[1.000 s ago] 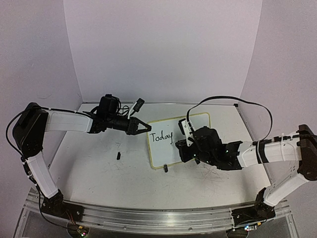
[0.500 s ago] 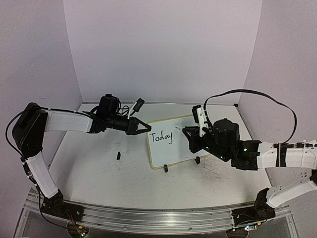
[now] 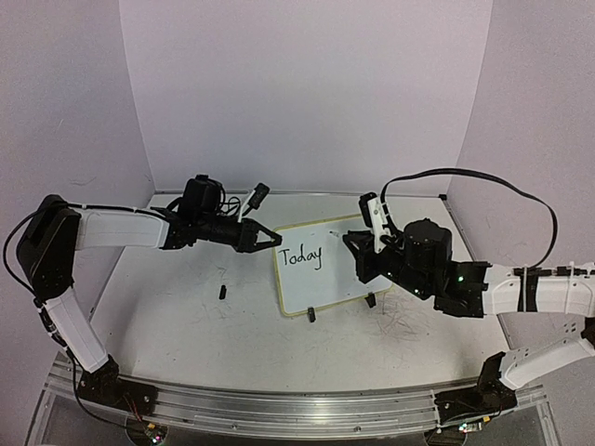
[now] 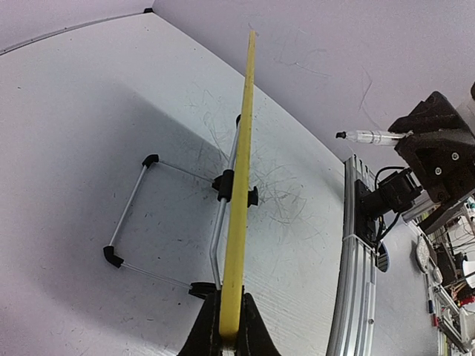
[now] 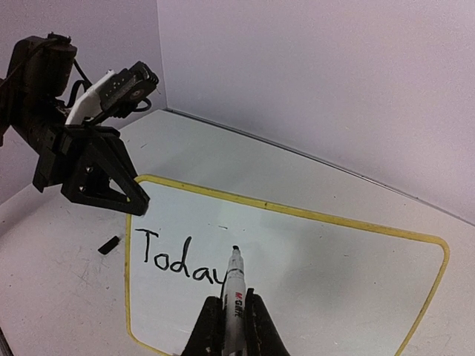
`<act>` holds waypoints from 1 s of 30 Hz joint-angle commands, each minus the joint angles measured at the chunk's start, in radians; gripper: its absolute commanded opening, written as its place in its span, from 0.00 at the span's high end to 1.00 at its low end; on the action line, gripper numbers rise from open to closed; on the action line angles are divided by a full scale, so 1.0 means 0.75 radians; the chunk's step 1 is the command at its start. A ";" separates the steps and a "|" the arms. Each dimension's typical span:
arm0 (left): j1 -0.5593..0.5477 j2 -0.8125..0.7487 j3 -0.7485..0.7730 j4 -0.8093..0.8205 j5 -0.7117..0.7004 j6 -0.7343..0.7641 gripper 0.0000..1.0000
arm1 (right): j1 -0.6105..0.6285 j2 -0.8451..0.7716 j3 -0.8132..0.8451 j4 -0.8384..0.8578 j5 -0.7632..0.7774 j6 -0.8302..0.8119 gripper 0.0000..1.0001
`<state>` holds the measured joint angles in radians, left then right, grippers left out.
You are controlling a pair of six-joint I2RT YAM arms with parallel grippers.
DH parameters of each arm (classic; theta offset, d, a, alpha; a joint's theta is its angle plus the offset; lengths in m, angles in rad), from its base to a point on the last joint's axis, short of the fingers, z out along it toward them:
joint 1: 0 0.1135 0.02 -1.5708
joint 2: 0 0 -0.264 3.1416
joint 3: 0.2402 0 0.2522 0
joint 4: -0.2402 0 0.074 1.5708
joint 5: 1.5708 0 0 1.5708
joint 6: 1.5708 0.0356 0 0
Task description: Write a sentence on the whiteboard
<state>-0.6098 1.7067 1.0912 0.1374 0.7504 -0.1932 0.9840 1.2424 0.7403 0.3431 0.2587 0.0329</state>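
In the right wrist view, nearest the lens, the right gripper is closed on a marker. The barrel stands upright between the jaws and the tip points away, toward the board. The tip sits just past the "y" of the lettering, which reads "Today" and nothing more. The left wrist view shows a gap between tip and writing face, so the marker is not in contact.

The board stands on the table between the two arms. It is propped on a wire stand, with the writing face turned to the marker and the stand behind it. Its long axis runs left to right across the table. The lettering starts at the left end and follows that axis. The blank stretch lies right of the tip, on the right arm's side.

Farther off, at the board's left end, the left gripper is closed on the yellow rim and braces the board.

Judgement: the task is at an early stage, with one word written. The next stroke requires the tip to advance onto the face just right of the "y", then travel rightward along the long axis. The right arm is the nearer arm for this move.
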 commanded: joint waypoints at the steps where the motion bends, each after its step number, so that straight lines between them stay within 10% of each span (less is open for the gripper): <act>1: 0.007 -0.102 -0.023 -0.011 -0.122 0.019 1.00 | 0.000 0.031 0.060 0.032 -0.040 -0.063 1.00; 30: 0.007 -0.111 -0.050 0.017 -0.153 0.059 1.00 | -0.002 0.177 0.101 -0.052 0.050 0.006 1.00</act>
<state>-0.6125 1.6485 1.0374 0.1242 0.7126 -0.1825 0.9840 1.3542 0.7673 0.2829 0.2508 -0.0053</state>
